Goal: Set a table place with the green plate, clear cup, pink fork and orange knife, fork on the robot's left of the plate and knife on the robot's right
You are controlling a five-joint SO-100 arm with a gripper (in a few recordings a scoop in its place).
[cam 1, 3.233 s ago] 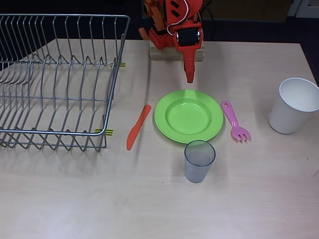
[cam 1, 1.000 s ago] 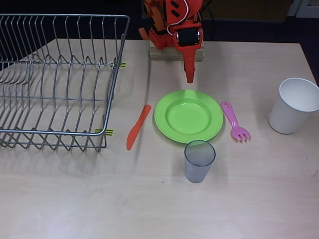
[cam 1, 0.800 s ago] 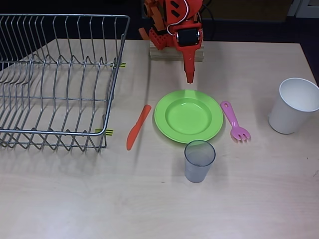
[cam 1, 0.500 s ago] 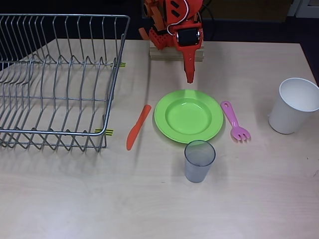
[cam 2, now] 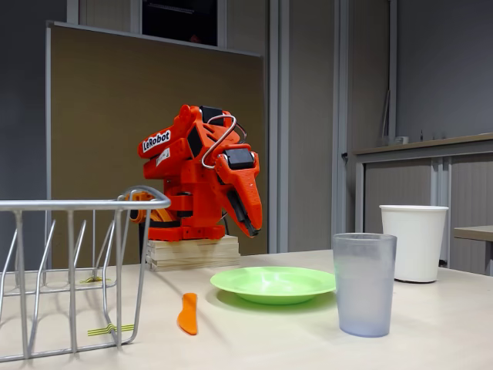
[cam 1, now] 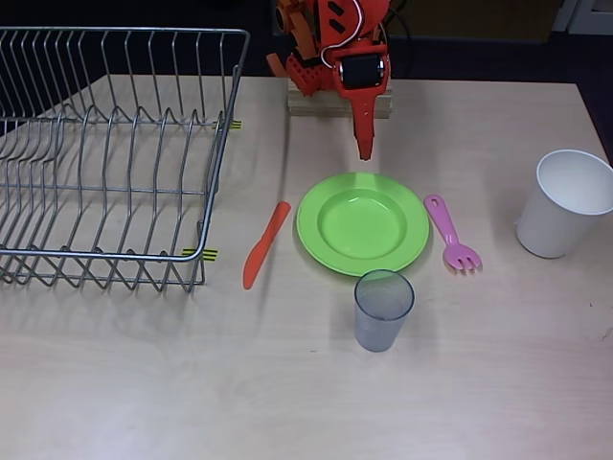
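Even bright overhead light, both views sharp. Soft short shadows under green plate (cam 1: 362, 224) and clear cup (cam 1: 383, 310). Mild sheen on table (cam 1: 460, 383). Fixed-view backdrop dim; my pincer (cam 1: 364, 149) crisp.

Pale wood-grain table (cam 1: 498, 383) carrying green plate (cam 1: 363, 223) just below the gripper (cam 1: 365, 151). Orange knife (cam 1: 265, 243) left, pink fork (cam 1: 452, 233) right, clear cup (cam 1: 383, 310) beyond; wire rack (cam 1: 105, 153) and white cup (cam 1: 565, 203) farther out.
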